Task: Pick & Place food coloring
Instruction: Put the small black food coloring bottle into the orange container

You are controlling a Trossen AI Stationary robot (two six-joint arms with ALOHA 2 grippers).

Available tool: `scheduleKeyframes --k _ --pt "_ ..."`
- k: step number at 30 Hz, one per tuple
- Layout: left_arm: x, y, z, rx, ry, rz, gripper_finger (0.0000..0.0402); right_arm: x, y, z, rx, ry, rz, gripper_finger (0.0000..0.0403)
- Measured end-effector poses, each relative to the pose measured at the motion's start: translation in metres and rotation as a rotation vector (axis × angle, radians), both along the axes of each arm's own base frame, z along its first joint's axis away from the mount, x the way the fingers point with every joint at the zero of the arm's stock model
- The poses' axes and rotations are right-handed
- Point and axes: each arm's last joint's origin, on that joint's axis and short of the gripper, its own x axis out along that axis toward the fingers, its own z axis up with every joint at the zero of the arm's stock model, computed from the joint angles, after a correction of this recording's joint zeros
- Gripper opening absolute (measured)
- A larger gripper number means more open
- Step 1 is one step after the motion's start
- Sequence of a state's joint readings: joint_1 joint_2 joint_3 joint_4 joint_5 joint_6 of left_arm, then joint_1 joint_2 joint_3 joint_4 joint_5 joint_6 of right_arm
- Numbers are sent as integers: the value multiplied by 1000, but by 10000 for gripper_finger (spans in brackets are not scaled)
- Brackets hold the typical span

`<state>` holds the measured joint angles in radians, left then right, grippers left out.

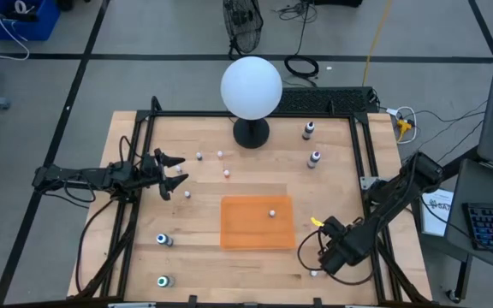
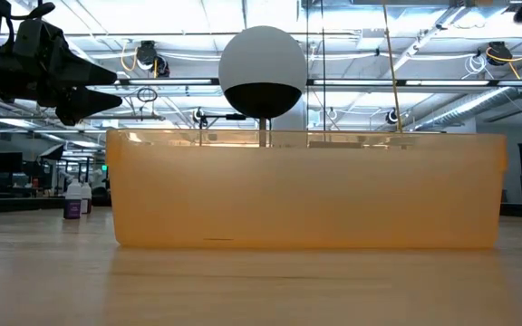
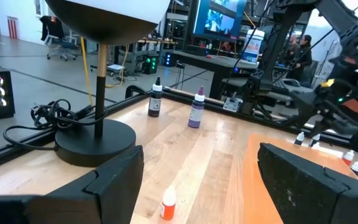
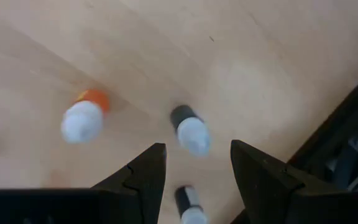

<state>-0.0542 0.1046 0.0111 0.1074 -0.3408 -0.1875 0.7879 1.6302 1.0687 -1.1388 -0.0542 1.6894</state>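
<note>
The food coloring bottles are tiny and white-capped, and they stand scattered over the wooden table. My right gripper (image 1: pixel 322 257) is open near the table's near right corner and points down. In the right wrist view its fingers stand above a dark bottle (image 4: pixel 190 130), with an orange one (image 4: pixel 82 118) to one side and another dark one (image 4: pixel 188 210) close by. My left gripper (image 1: pixel 176 175) is open and raised at the table's left side. It faces an orange bottle (image 3: pixel 168 204), with a black bottle (image 3: pixel 155 99) and a purple one (image 3: pixel 197 109) farther off. One bottle (image 1: pixel 272 212) stands in the orange bin (image 1: pixel 246 231).
A big white globe (image 1: pixel 251 87) on a black base (image 3: pixel 95 142) stands at the table's far middle. More bottles are near the left edge (image 1: pixel 163 240) and the near left corner (image 1: pixel 163 281). Black frame rails (image 1: pixel 366 154) run along the sides. People show in the room beyond.
</note>
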Motion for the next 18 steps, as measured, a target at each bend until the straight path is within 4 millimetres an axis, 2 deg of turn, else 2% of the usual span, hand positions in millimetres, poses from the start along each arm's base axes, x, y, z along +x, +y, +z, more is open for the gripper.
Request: scheduleKeyframes --k 10,14,18 --pt "0 0 0 0 0 0 310 -8 -8 -33 31 -29 6 171" --pt "0 0 0 0 0 0 310 -10 -10 -36 27 -23 7 167" --pt "0 0 0 0 0 0 310 -10 -10 -37 35 -28 21 147"
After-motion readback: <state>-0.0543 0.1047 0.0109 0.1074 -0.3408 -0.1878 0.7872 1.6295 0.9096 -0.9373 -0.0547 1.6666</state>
